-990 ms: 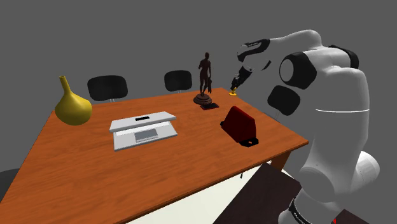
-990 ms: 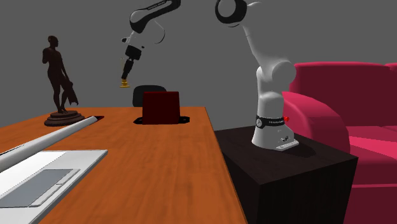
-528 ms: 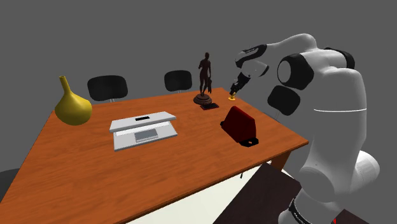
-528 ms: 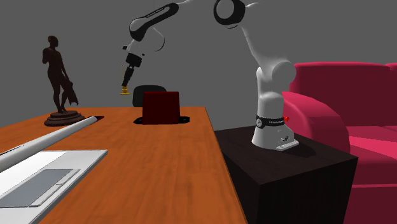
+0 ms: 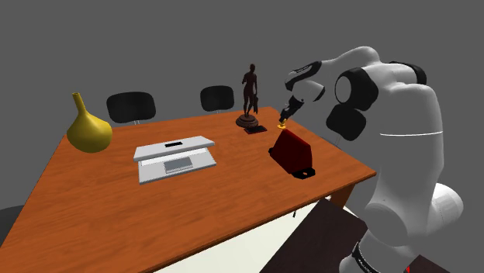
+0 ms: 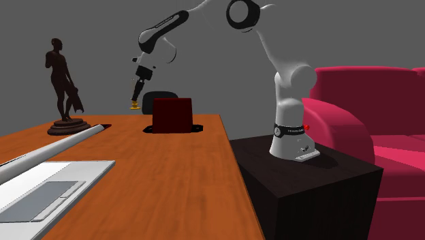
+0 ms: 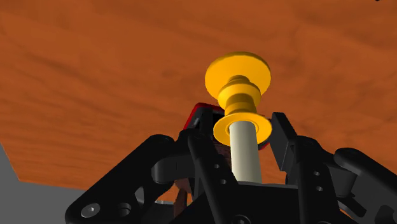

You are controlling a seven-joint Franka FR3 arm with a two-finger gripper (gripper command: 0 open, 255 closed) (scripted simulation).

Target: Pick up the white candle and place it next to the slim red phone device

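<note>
Lowered since the earlier frames, the hand (image 5: 285, 115) is now seen closer to the bench (image 5: 116, 209), and the arm is bent further down over the far side. The hand is closed on the candle (image 7: 244, 153): in the wrist view the white stem is clasped between the two black fingers (image 7: 280, 130), and the yellow holder at its end is pointed away from the hand toward the orange-brown bench top. In the second exterior view the candle (image 6: 135, 104) is held above the bench (image 6: 170, 177), just beside the upper corner of the big dark red wedge-shaped object (image 6: 171, 114), on that view's left. In the shoulder view the candle (image 5: 281, 122) is seen just above and behind the big dark red wedge-shaped object (image 5: 292, 151), to the right of the dark statuette (image 5: 249, 97). A grey laptop (image 5: 174, 157) is set open near the middle of the bench, and a yellow vase (image 5: 87, 128) is placed at the shoulder view's left. Two black chairs (image 5: 130, 106) are drawn behind the bench. A red sofa (image 6: 368, 102) is shown beside the dark stand (image 6: 306, 177).
</note>
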